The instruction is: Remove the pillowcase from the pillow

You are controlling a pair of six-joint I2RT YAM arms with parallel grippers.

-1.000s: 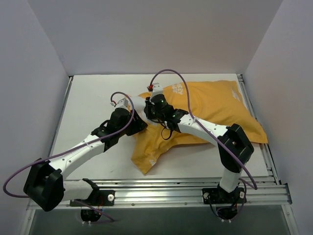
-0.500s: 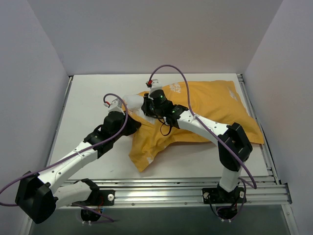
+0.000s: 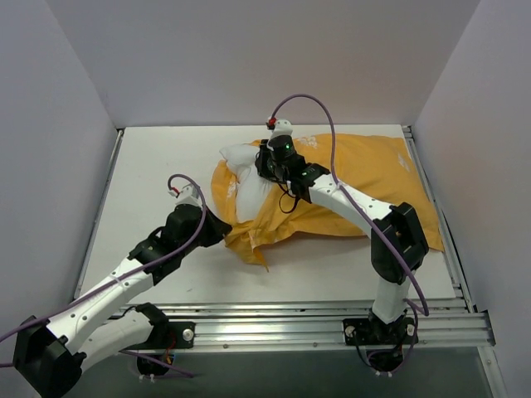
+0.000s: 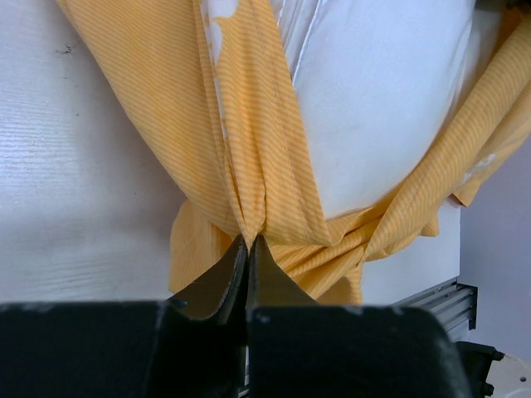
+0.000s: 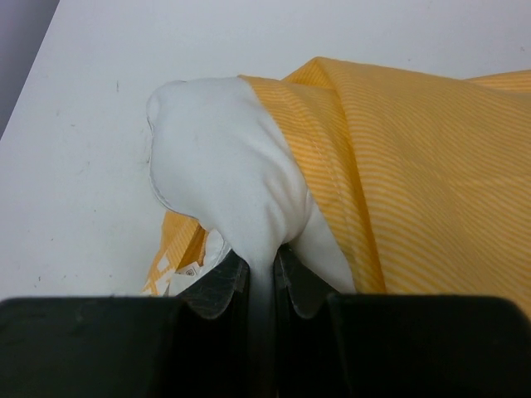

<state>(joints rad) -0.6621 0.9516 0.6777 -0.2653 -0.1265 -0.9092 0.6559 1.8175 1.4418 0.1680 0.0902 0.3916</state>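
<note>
Pillowcase: the orange pillowcase (image 3: 365, 174) lies on the white table (image 3: 149, 182), running from the centre to the right of the top view, with its open end bunched at centre-left.
Pillow: the white pillow (image 3: 249, 178) pokes out of that open end just left of centre; the rest of it is inside the cover.
Left end effector: the left end effector (image 4: 249, 240) is closed tight on a gathered fold of orange cloth at the lower edge of the opening, low in its own wrist view.
Right end effector: the right end effector (image 5: 261, 261) is pinched shut on a bulge of the bare pillow, beside the cover's hem.
Done so far: the opening is found, one end of the pillow is exposed, and each arm has its own piece.
Left to do: judging by the full, plump cover at right, most of the job remains. The cloth and the pillow need pulling apart until the pillow is wholly free.
</note>
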